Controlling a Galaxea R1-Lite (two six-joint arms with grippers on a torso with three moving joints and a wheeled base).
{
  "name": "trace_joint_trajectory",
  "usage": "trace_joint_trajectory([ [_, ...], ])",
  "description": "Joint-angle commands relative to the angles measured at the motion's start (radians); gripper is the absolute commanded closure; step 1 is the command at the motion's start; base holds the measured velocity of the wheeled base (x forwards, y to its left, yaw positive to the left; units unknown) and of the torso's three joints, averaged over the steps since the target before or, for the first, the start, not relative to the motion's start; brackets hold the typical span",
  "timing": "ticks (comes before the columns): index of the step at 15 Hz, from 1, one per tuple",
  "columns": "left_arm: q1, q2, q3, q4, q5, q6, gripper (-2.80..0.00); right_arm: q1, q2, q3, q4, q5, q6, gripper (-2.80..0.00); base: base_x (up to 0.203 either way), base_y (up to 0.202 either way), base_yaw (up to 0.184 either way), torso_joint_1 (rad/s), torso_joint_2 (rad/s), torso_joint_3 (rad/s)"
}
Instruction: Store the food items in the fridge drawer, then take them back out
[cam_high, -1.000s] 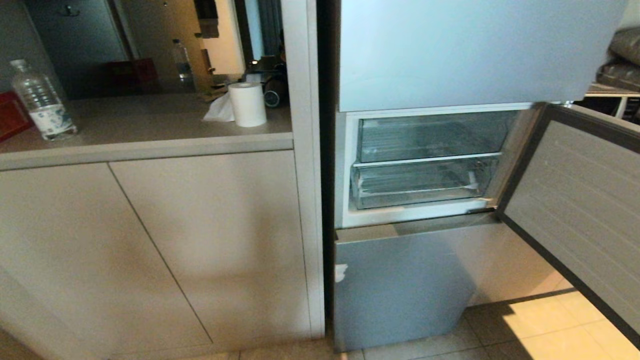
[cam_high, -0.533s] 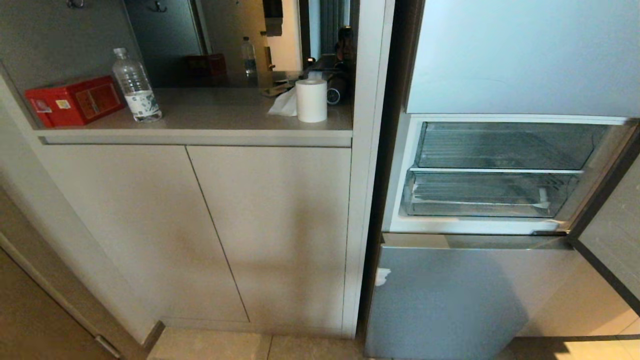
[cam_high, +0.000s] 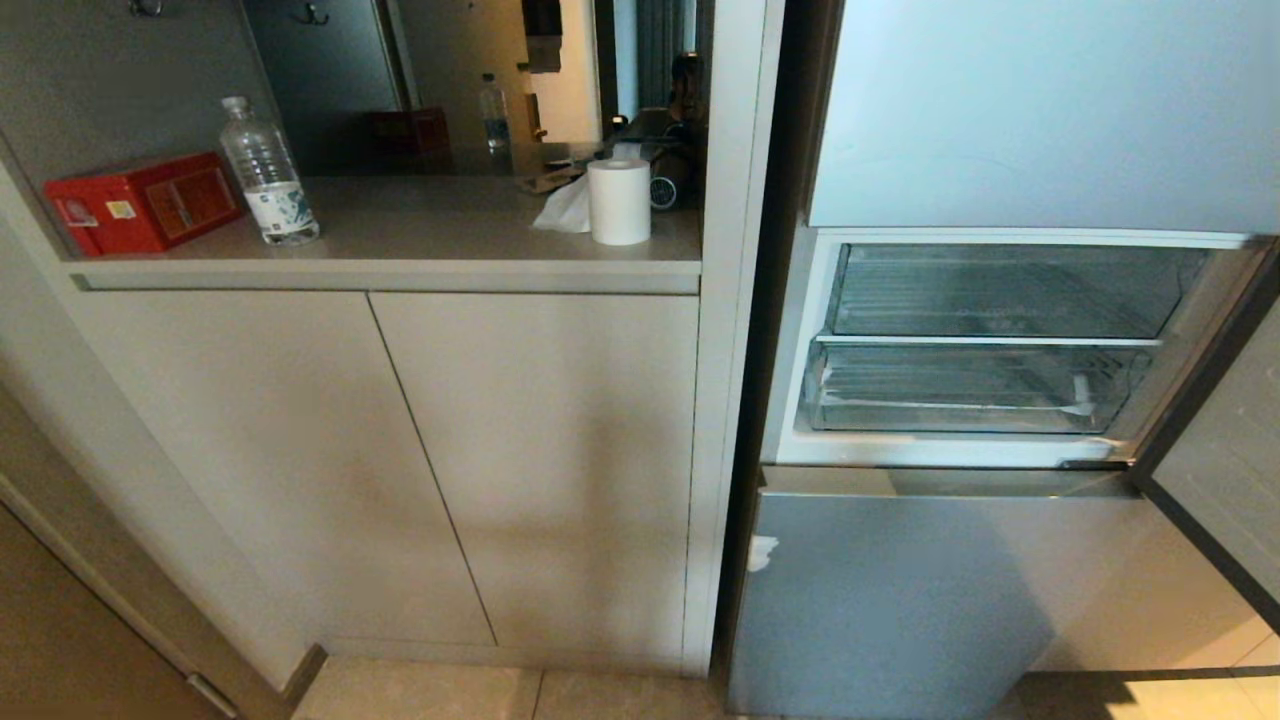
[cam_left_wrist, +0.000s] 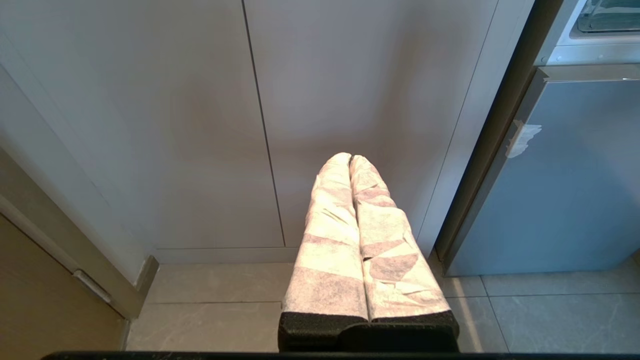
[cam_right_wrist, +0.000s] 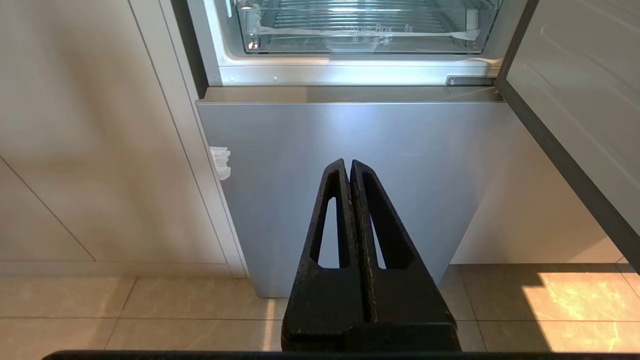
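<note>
Head view takes in neither arm, and the open fridge door (cam_high: 1225, 455) is cut off by the frame at 3 o'clock, so only part of its inner panel is seen. No food item can be found in any view. Two clear compartments are seen in the open fridge section: an upper fridge drawer (cam_high: 1010, 292), wide and shallow with a ribbed bottom, and directly beneath it a deeper clear bin (cam_high: 975, 390) with a white strip along its front lip. Through the glare on the plastic, nothing can be made out inside either one. In the right wrist view only the bin's front is caught (cam_right_wrist: 360, 30), with faint lettering that cannot be read, and the drawer itself is cut off. A closed silver-blue lower panel (cam_high: 900, 590) sits under the open section, with a small white scrap at its edge. At 9 to 11 o'clock a counter (cam_high: 450, 225) carries a red box (cam_high: 145, 200), a water bottle (cam_high: 268, 172) and a white paper roll (cam_high: 620, 200); the things behind the roll are too dark to be told. The left gripper (cam_left_wrist: 350, 159), with fingers wrapped in pale cloth, is pressed shut and empty before the cabinet doors (cam_left_wrist: 200, 125). The right gripper (cam_right_wrist: 348, 164) is likewise closed on nothing, pointed at the lower panel.
</note>
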Motion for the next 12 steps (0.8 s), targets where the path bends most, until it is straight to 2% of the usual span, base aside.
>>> trace_joint_trajectory([
  [1, 0.0, 0.0, 0.001, 0.0, 0.0, 0.0, 0.0, 0.0, 0.001, 0.001, 0.0, 0.002, -0.005, 0.0, 0.0, 0.0, 0.0, 0.0, 0.0, 0.0],
  [3, 0.0, 0.0, 0.0, 0.0, 0.0, 0.0, 0.0, 0.0, 0.001, 0.002, 0.0, 0.004, -0.024, 0.0, 0.0, 0.0, 0.0, 0.0, 0.0, 0.0],
  [4, 0.0, 0.0, 0.001, 0.0, 0.0, 0.001, 0.0, 0.0, 0.003, -0.006, 0.0, 0.018, -0.06, 0.0, 0.0, 0.0, 0.0, 0.0, 0.0, 0.0],
  [6, 0.0, 0.0, 0.0, 0.0, 0.0, 0.0, 0.0, 0.002, 0.086, -0.068, 0.009, 0.052, -0.062, 0.0, 0.0, 0.0, 0.0, 0.0, 0.0, 0.0],
  [11, 0.0, 0.0, -0.001, 0.0, 0.0, 0.0, 0.0, 0.005, 0.616, -0.313, -0.017, 0.142, -0.027, 0.0, 0.0, 0.0, 0.0, 0.0, 0.0, 0.0],
  [12, 0.0, 0.0, -0.001, 0.0, 0.0, 0.001, 0.0, 0.007, 0.761, -0.356, -0.051, 0.167, -0.018, -2.8, 0.0, 0.0, 0.0, 0.0, 0.0, 0.0],
])
